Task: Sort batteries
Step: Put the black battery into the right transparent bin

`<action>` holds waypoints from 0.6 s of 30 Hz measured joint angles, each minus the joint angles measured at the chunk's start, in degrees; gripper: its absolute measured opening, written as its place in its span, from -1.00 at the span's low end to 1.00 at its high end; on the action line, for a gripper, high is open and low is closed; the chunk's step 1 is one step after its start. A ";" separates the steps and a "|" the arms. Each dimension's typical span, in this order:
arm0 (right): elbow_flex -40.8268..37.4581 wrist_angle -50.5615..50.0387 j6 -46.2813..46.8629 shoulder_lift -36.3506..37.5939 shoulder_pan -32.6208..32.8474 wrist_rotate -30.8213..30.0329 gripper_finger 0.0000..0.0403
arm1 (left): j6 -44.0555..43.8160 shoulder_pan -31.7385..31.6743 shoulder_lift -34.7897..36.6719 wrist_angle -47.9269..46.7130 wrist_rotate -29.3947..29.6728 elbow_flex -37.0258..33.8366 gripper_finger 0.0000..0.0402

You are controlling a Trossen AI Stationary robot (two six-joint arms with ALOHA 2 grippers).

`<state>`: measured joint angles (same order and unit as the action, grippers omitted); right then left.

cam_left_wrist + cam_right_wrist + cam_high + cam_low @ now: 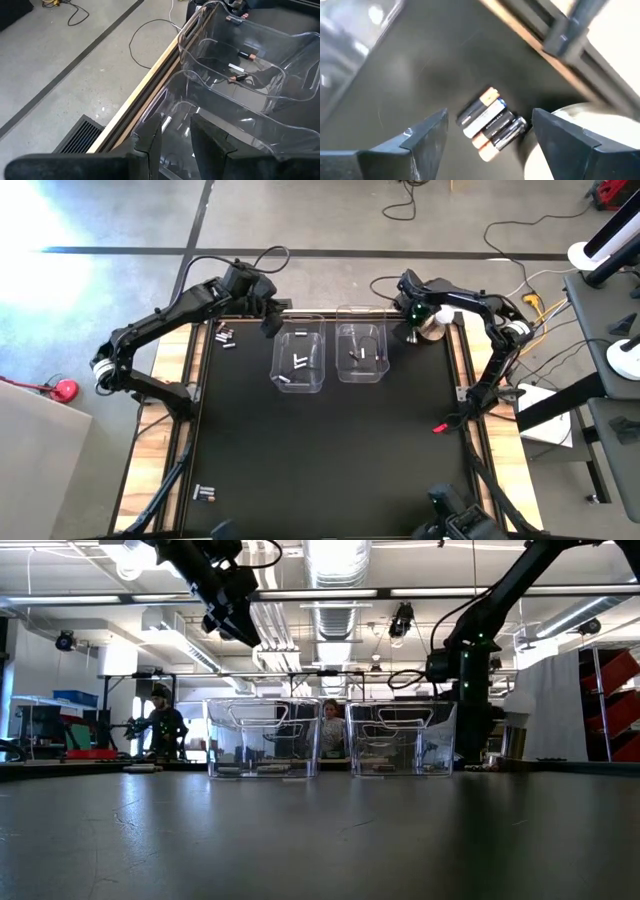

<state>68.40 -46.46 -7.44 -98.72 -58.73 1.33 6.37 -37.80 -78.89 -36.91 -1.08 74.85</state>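
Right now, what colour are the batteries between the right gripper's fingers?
Three batteries are dark with copper-orange ends and one is white-silver with a blue end; they lie loose on the mat; the right wrist view shows them best.

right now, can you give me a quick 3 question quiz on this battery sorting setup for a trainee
1. True or false: the right gripper is open over a small cluster of batteries.
2. Multiple choice: the left gripper is A) above the far edge of the left bin, B) over the batteries at the near left table corner, C) inside the right bin.
3. Fill in: in the high view, both clear bins hold ____.

Key: 1 true; 2 A; 3 batteries
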 joint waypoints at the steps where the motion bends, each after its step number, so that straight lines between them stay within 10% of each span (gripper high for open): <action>1: 0.02 0.12 3.64 -0.02 -0.19 0.01 0.38 | 0.02 0.00 0.00 0.00 0.00 0.00 -0.59; 18: 9.40 -2.47 8.38 -0.06 0.34 0.20 0.33 | 0.87 0.00 0.00 -0.59 0.00 0.00 -0.59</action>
<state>77.81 -48.93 0.94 -98.78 -58.39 1.53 7.25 -37.80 -78.89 -37.49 -1.08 74.85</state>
